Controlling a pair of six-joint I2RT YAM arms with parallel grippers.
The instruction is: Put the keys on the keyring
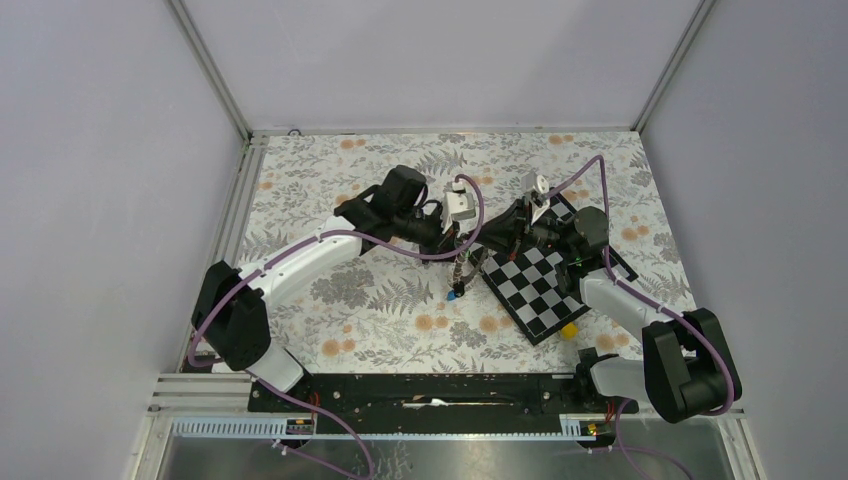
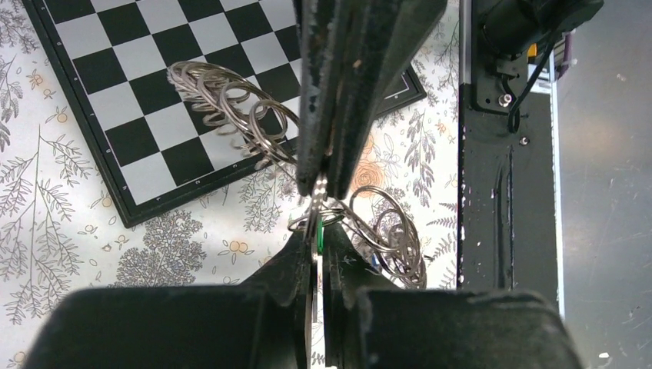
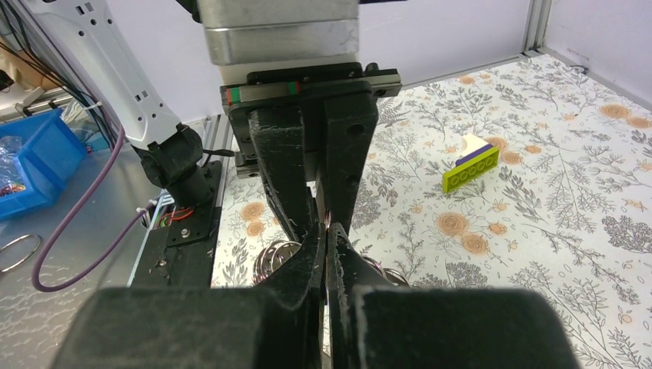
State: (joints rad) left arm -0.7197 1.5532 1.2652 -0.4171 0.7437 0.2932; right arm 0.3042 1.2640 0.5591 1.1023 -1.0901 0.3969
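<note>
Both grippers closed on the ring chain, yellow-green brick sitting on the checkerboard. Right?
No. The yellow-green brick lies on the floral table cover, not on the checkerboard; the right wrist view shows it. The left gripper and right gripper are indeed closed on the ring chain.

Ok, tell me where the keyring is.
Centre of the left wrist view: the keyring is held by left gripper and right gripper, rings trailing left over the checkerboard.

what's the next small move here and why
Probably a slight twist of the left gripper to work the green key onto the ring chain: it is shut on the key, tip to tip with the right gripper, which pinches the chain.
</note>
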